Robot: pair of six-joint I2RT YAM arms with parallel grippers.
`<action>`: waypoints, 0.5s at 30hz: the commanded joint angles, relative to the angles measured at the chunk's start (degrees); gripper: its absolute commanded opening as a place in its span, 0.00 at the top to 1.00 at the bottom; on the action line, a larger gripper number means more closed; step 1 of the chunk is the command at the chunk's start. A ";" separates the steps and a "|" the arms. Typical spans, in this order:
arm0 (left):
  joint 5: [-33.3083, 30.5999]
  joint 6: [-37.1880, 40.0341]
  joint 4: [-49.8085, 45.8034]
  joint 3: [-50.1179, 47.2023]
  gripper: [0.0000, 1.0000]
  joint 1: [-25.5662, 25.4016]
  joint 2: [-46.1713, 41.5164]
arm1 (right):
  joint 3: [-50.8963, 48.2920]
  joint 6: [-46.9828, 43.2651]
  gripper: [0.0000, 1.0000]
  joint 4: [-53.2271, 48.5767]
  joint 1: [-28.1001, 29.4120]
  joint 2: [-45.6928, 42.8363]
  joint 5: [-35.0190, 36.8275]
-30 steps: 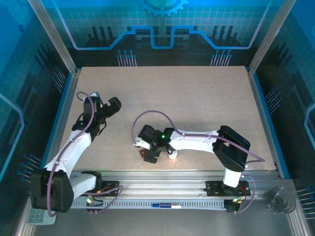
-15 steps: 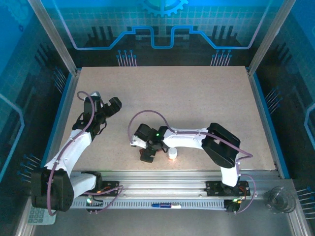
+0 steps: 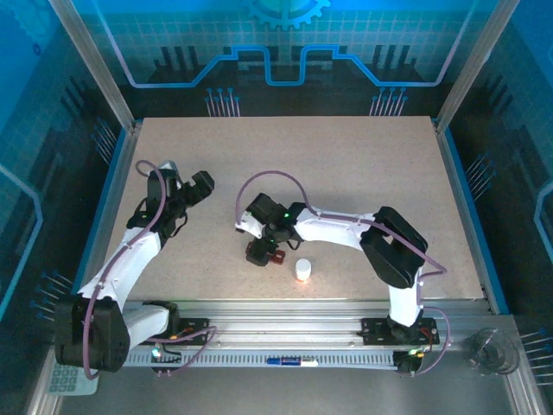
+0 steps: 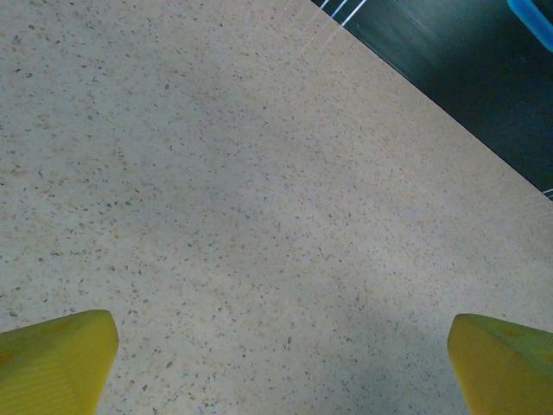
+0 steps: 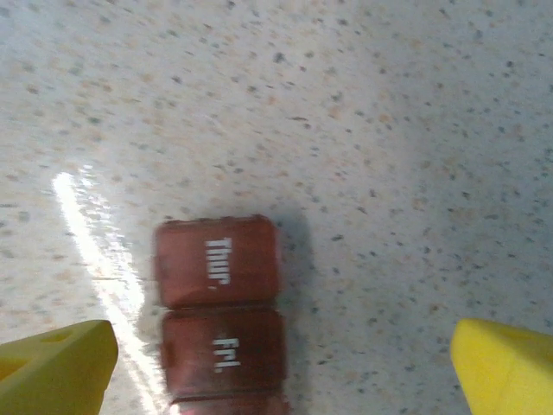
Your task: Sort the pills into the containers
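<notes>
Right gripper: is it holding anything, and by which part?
Nothing is held. The right gripper stands open over the containers, its fingers clear of them.

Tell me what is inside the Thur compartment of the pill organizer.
Only its reddish-brown Thur lid can be seen, and it looks shut on the pill organizer. The lid covers whatever the compartment holds, so whether any pills are inside cannot be told.
</notes>
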 commanded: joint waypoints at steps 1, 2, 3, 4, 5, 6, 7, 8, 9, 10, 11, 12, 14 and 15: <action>3.02 -1.83 0.62 0.90 0.01 -0.18 0.01 | -1.34 2.12 0.02 -0.40 -1.50 -3.89 -8.11; 3.27 -2.88 0.25 1.04 0.01 -0.13 0.05 | -1.75 2.30 0.03 -0.55 -1.91 -4.05 -8.77; 3.43 -4.01 -0.40 1.22 0.01 -0.18 -0.02 | -2.24 2.46 0.04 -0.72 -2.36 -4.14 -9.18; 3.71 -5.01 -1.03 1.35 0.01 -0.18 0.01 | -2.63 2.62 0.06 -0.96 -2.81 -4.16 -9.31; 4.00 -5.66 -1.43 1.43 0.01 -0.18 -0.11 | -2.88 2.67 0.08 -1.22 -3.11 -4.13 -9.51; 4.41 -6.22 -1.81 1.51 0.01 -0.18 -0.21 | -3.21 2.76 0.09 -1.50 -3.37 -4.08 -9.61; 4.73 -6.68 -2.23 1.64 0.01 -0.18 -0.28 | -3.43 2.97 0.10 -1.78 -3.62 -4.08 -9.54; 4.98 -6.93 -2.60 1.71 0.01 -0.18 -0.38 | -3.46 3.02 0.11 -2.18 -3.65 -3.83 -9.22; 5.20 -7.21 -2.87 1.77 0.01 -0.18 -0.50 | -3.40 3.10 0.12 -2.73 -3.57 -3.51 -8.63; 5.50 -7.49 -3.23 1.76 0.01 -0.18 -0.69 | -3.11 3.27 0.14 -3.60 -3.58 -2.92 -8.01; 5.93 -7.51 -3.38 1.77 0.01 -0.18 -0.86 | -2.80 3.30 0.16 -4.32 -3.57 -2.42 -7.30; 6.66 -7.29 -3.31 1.69 0.01 -0.18 -0.99 | -2.53 3.49 0.17 -5.04 -3.62 -1.80 -6.47; 7.93 -6.90 -3.18 1.84 0.01 -0.18 -1.21 | -2.49 3.54 0.18 -5.47 -3.48 -1.05 -5.40; 8.26 -6.83 -3.08 1.71 0.01 -0.15 -1.26 | -2.58 3.63 0.18 -5.43 -3.51 -0.79 -4.90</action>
